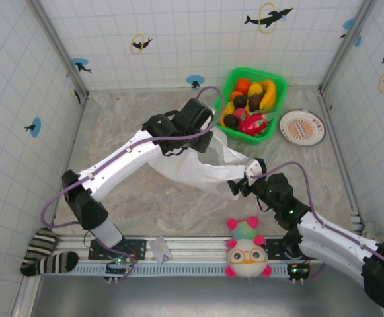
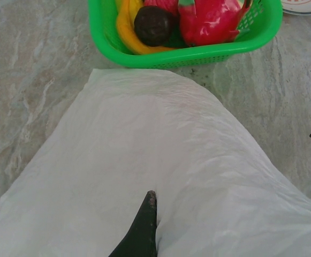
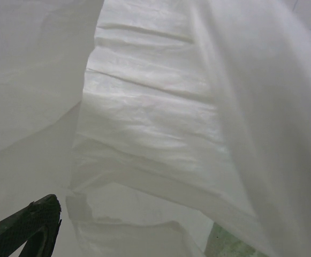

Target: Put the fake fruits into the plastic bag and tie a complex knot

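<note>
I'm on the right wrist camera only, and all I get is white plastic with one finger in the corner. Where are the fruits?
Observer: The fake fruits are all in the green basket, at the back of the table, a little right of centre, just beyond the bag.
Operator: And what is the left arm doing with the bag?
Observer: The left gripper is shut on the plastic bag at the end nearest the basket. The bag stretches from there across to your right gripper.
</note>
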